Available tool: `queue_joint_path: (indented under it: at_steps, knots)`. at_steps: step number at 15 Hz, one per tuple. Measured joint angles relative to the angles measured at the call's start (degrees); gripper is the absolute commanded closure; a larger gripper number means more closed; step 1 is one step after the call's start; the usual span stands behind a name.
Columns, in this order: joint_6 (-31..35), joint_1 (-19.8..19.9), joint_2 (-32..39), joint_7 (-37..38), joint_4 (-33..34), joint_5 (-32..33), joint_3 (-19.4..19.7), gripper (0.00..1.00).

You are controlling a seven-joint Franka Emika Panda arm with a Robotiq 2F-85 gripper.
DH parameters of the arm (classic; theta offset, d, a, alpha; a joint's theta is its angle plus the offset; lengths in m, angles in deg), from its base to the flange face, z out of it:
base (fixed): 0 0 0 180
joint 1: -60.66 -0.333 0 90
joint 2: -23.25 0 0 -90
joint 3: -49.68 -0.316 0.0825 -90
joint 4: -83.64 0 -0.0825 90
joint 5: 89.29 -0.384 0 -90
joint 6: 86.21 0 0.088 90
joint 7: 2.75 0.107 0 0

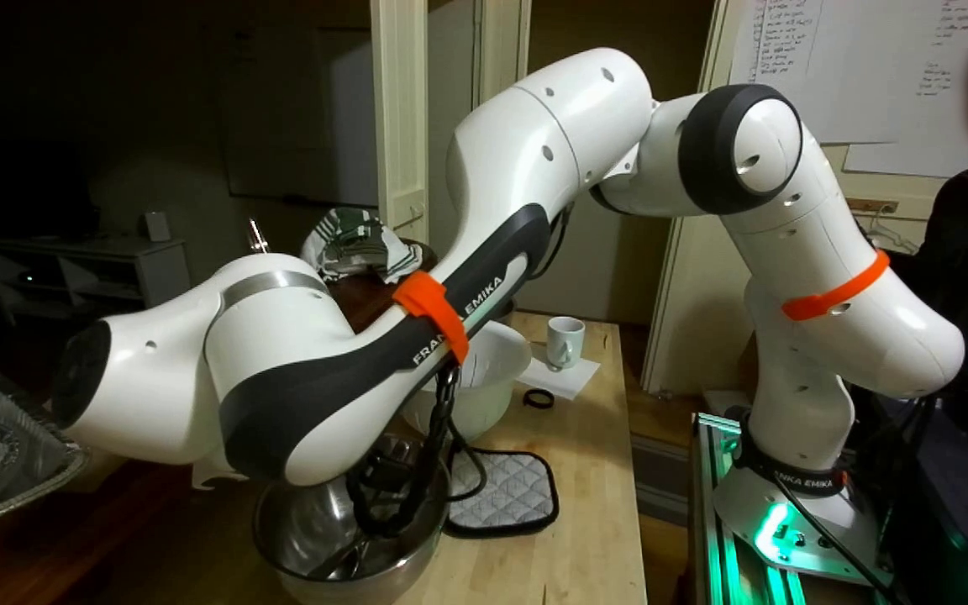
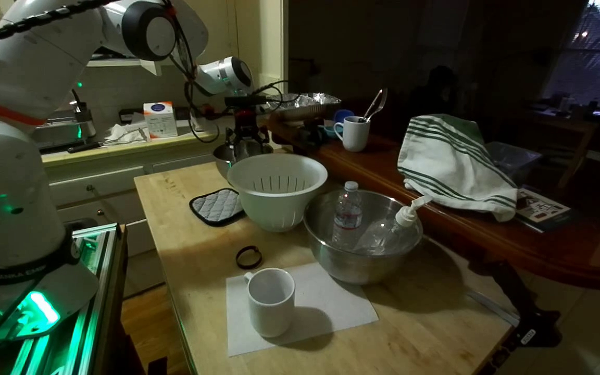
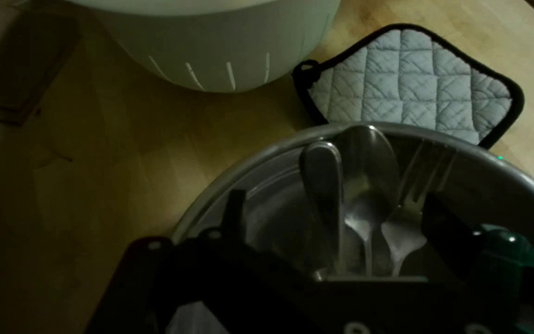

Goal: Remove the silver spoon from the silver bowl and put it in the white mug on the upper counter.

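The silver bowl (image 1: 282, 559) stands on the wooden table under my gripper; its rim also shows in the wrist view (image 3: 232, 174). The silver spoon (image 3: 368, 171) leans inside it, bowl end up at the rim, between an upright cutlery handle (image 3: 323, 171) and a fork (image 3: 406, 227). My gripper (image 3: 334, 199) is open above the bowl, with the cutlery showing between its fingers and nothing held. It also shows in an exterior view (image 2: 247, 140). The white mug (image 2: 354, 136) stands on the dark upper counter with utensils in it.
A white colander (image 2: 279, 203) stands beside the bowl, with a quilted potholder (image 2: 219, 205) nearby. A second steel bowl (image 2: 352, 271) holds bottles. Another white mug (image 2: 271, 312) stands on paper. A striped towel (image 2: 451, 161) hangs over the upper counter (image 2: 383, 177).
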Motion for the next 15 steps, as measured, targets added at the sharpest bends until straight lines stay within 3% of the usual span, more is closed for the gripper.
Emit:
queue_joint_path:
  at_steps: [6,8,9,15]
  knots:
    - [0.4,-0.2,3.5,-1.6,2.0,0.3,0.0,0.07]
    - [0.4,-0.3,4.5,-1.6,2.3,-0.1,0.0,0.18]
    - [0.3,-0.3,4.8,-1.5,2.3,-0.4,0.0,0.33]
    - [-1.6,-0.3,5.0,-0.9,2.3,-3.5,-0.1,0.79]
